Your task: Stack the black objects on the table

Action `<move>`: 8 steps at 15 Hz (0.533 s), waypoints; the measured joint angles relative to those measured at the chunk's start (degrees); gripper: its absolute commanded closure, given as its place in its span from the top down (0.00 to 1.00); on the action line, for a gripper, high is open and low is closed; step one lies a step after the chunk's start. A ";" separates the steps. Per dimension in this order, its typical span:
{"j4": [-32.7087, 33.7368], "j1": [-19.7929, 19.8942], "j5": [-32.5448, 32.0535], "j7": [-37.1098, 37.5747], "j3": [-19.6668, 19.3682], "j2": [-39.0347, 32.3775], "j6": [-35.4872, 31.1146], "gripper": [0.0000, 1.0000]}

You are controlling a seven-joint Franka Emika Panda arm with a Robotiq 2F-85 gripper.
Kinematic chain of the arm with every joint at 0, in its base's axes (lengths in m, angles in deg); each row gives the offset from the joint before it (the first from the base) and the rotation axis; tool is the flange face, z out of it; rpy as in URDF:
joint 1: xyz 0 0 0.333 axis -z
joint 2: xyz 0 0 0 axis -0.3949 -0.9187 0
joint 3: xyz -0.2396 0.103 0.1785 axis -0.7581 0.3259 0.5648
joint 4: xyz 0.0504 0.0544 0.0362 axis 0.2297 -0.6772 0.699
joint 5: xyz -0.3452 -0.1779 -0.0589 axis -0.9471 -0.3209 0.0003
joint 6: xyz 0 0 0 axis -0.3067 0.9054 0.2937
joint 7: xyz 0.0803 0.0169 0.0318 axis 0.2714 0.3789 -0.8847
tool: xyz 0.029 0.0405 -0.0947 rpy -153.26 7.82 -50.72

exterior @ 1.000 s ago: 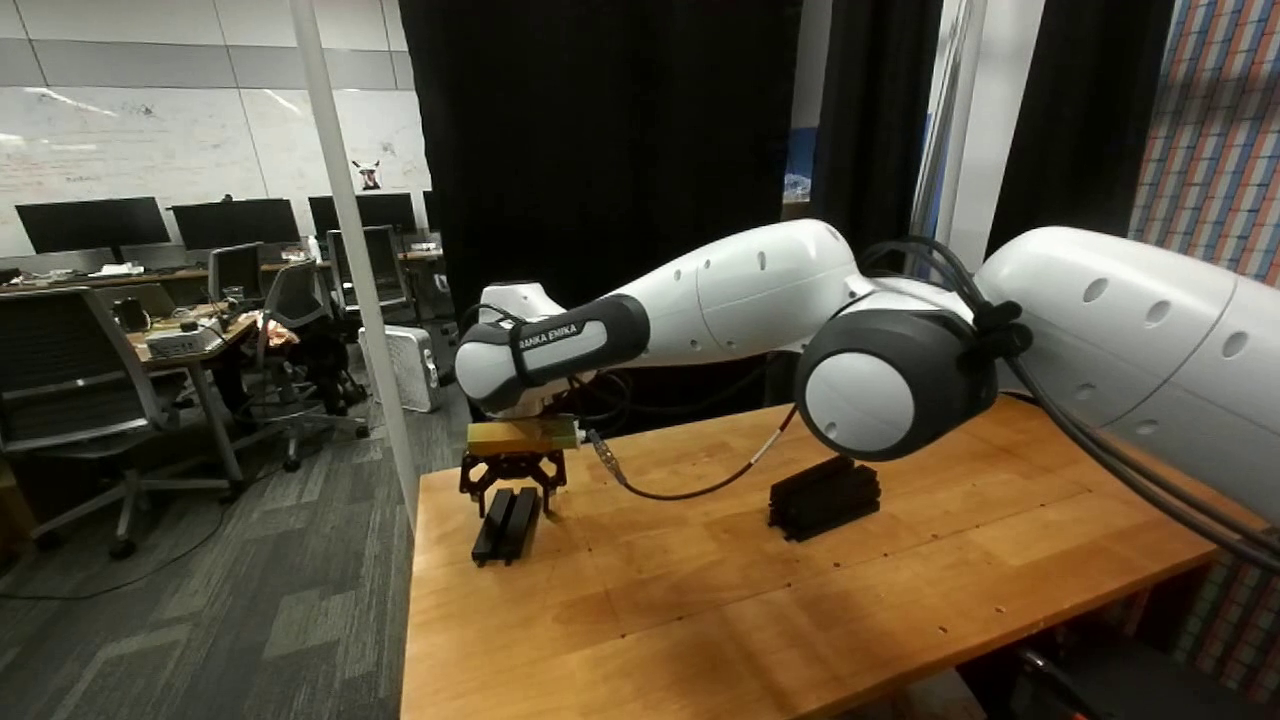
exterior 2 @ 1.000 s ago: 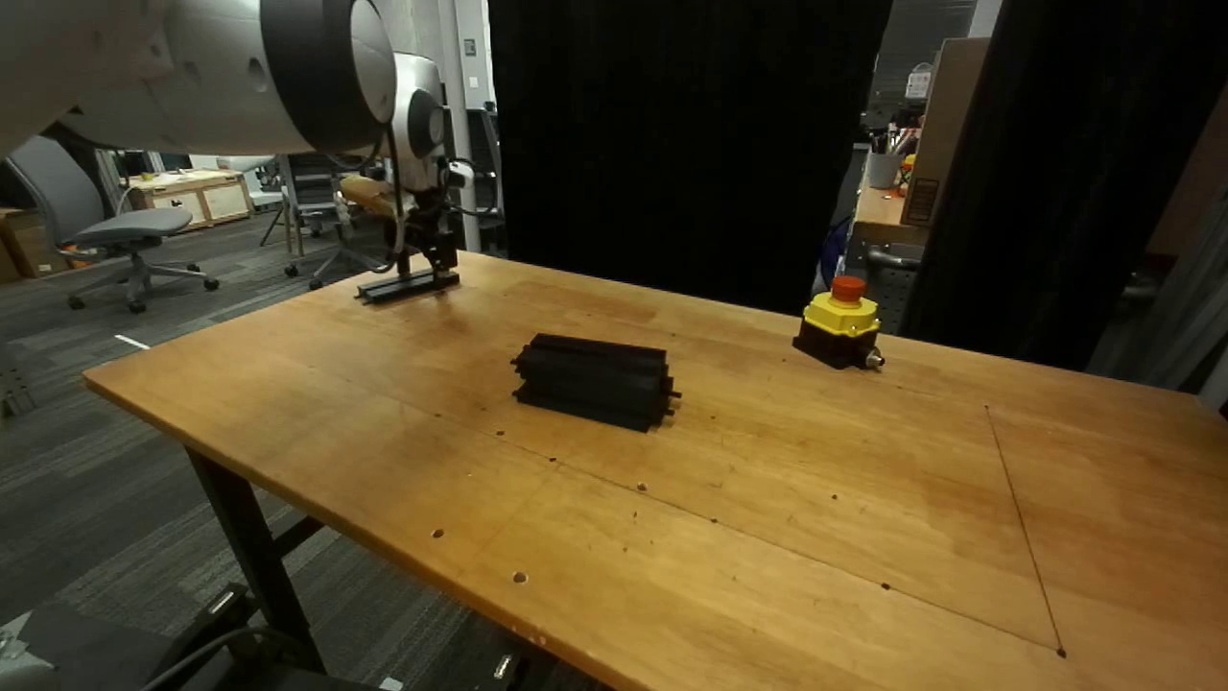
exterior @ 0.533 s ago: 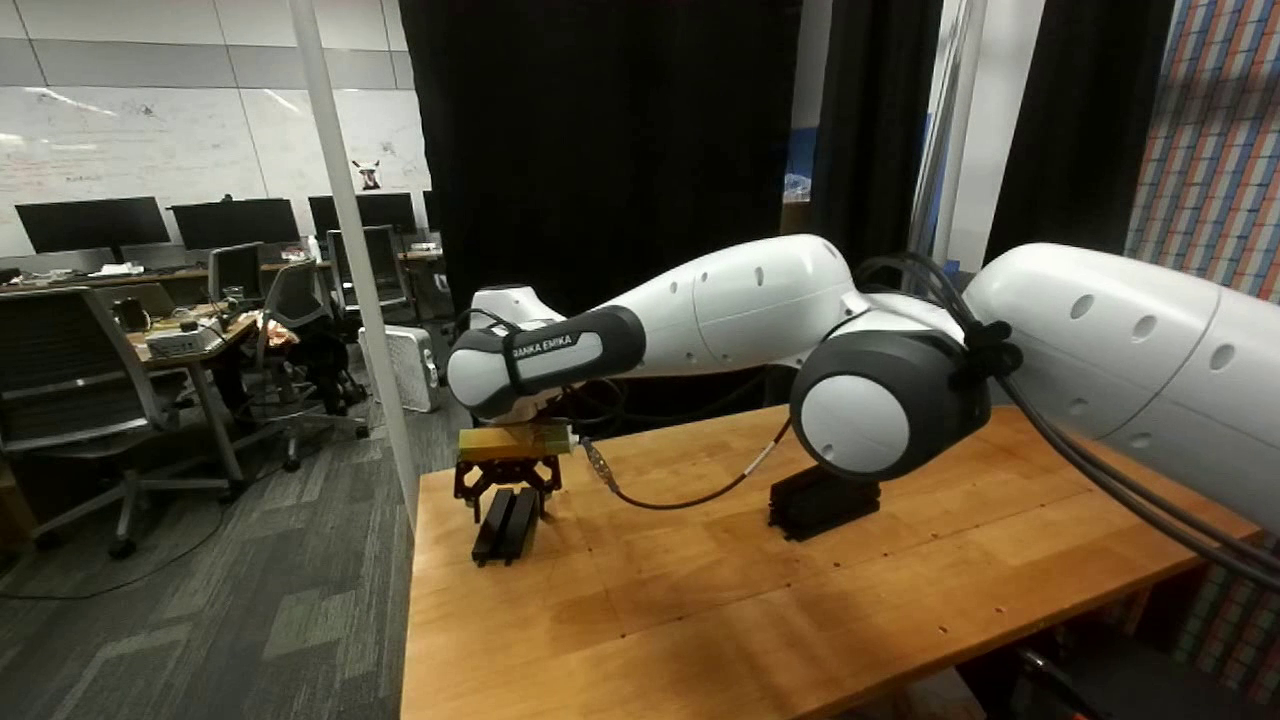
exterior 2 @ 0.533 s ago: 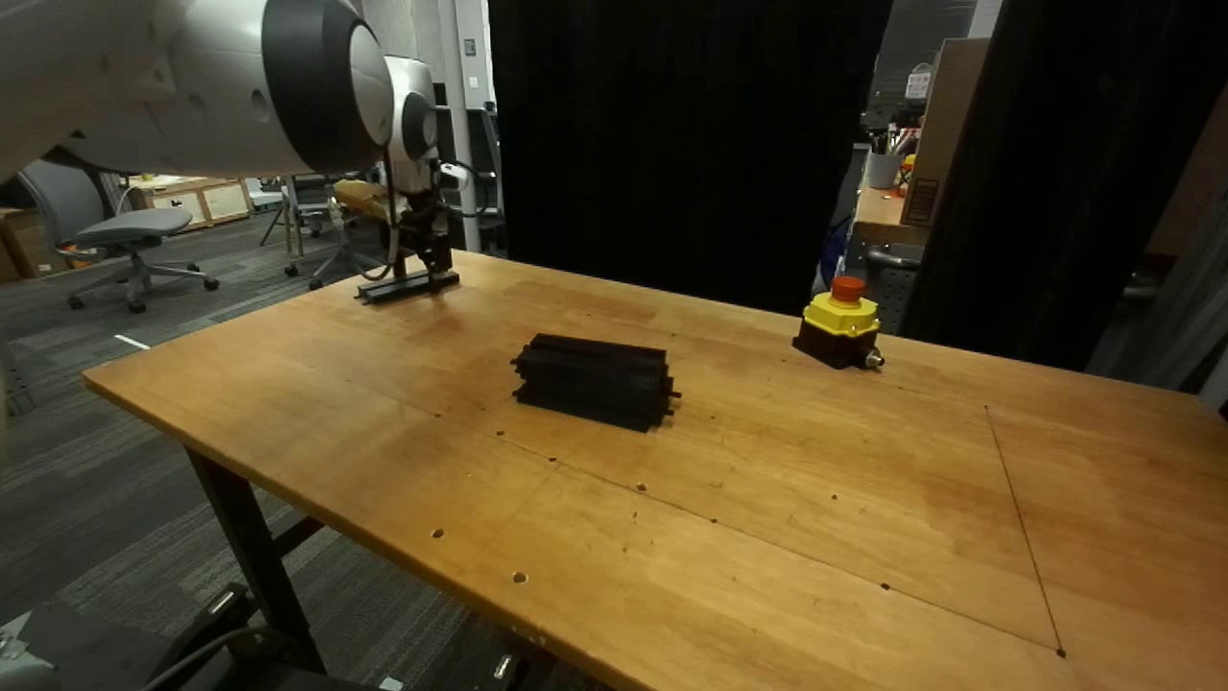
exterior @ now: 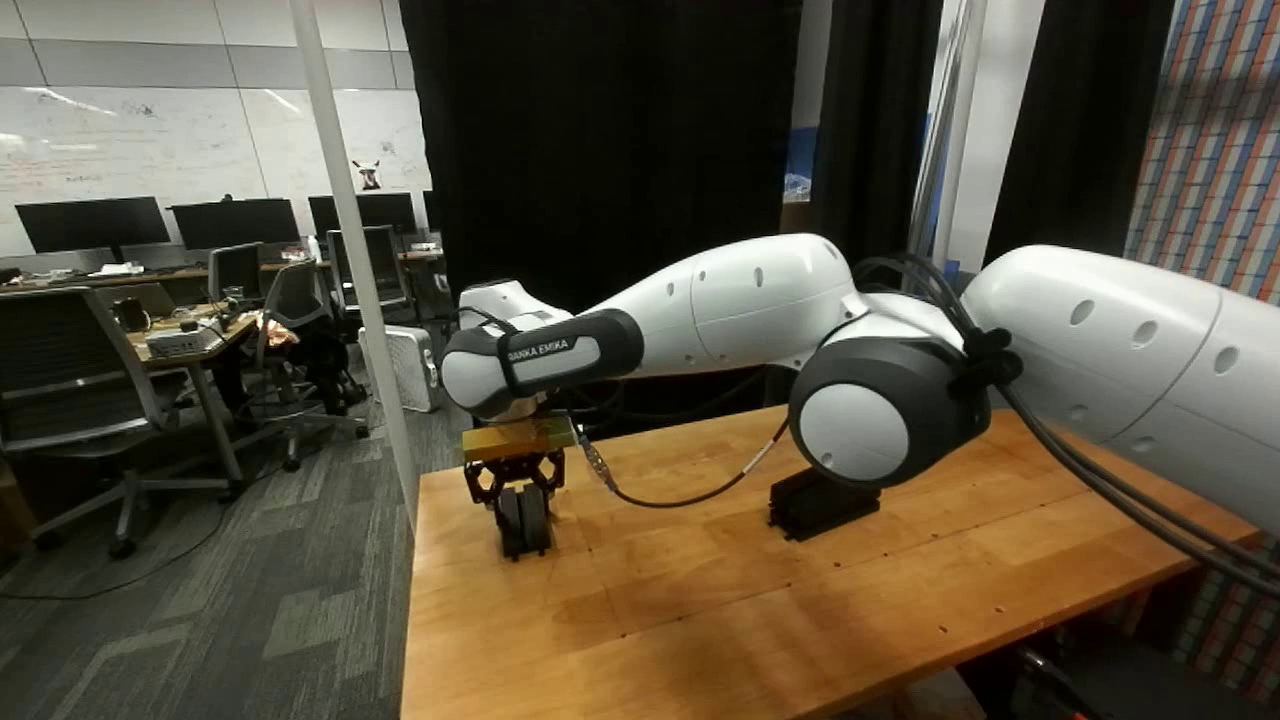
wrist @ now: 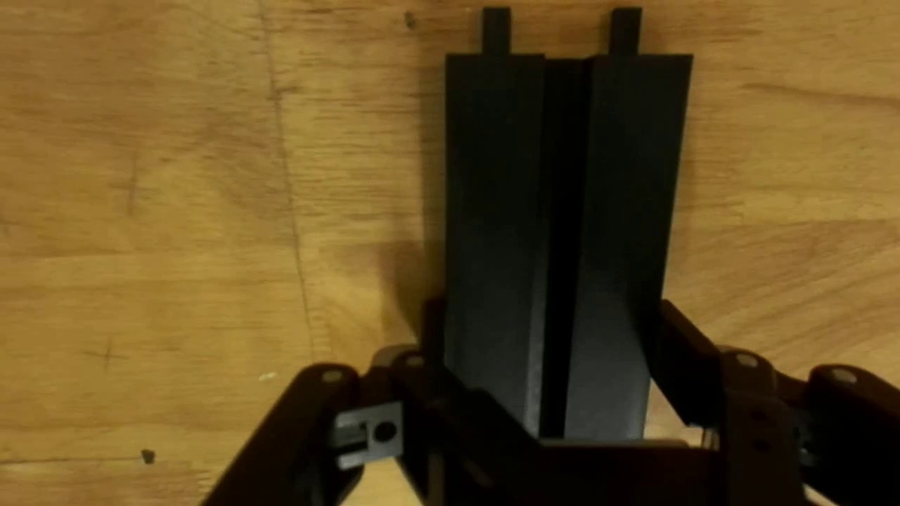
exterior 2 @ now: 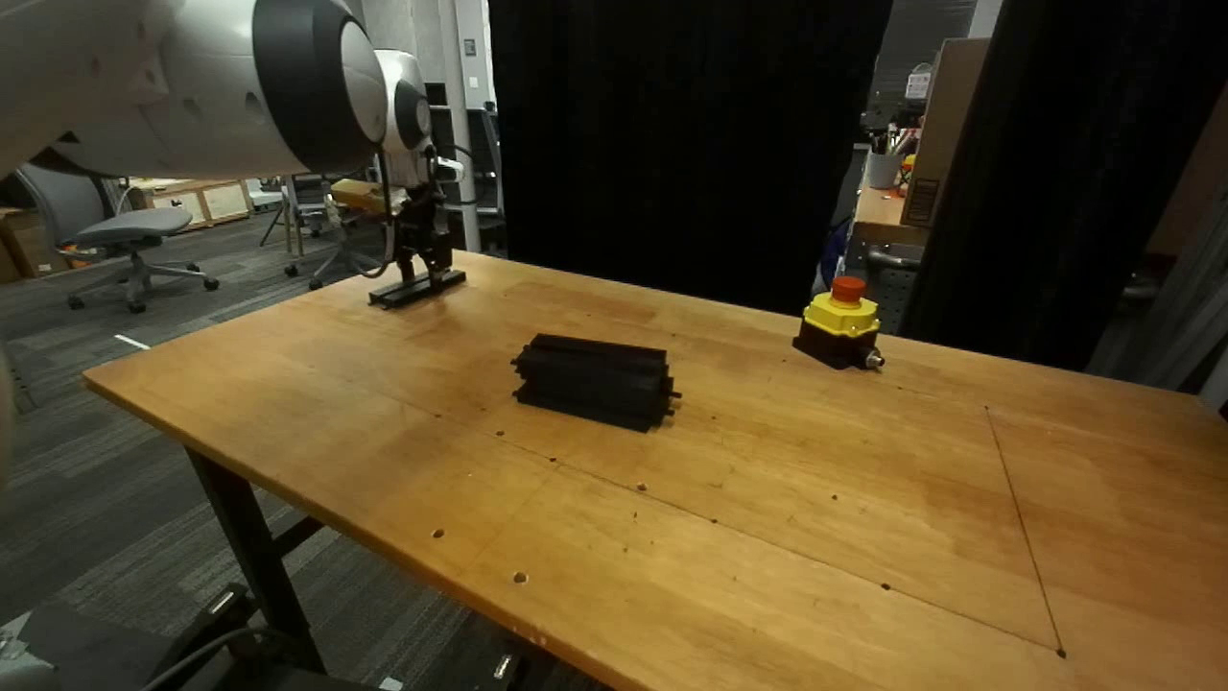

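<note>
The gripper point(wrist: 552, 341) now clamps 2 bars point(wrist: 494, 211), right of centre in the wrist view, turning them slightly; carrying them to the pile point(exterior 2: 593, 382), mid-frame in an exterior view, seems next

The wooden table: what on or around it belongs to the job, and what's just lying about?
For stacking:
pincer
two black bars in its grip
black pile
wooden table

Just there:
red-topped yellow button box
office chairs
monitors
</note>
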 measured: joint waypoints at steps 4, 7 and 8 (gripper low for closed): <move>0.50 0.28 -0.68 -0.35 -1.18 -0.01 1.98 0.45; 0.96 1.03 -1.27 -1.31 -1.90 0.00 3.20 0.45; 1.16 1.35 -1.29 -1.73 -2.12 0.04 3.51 0.45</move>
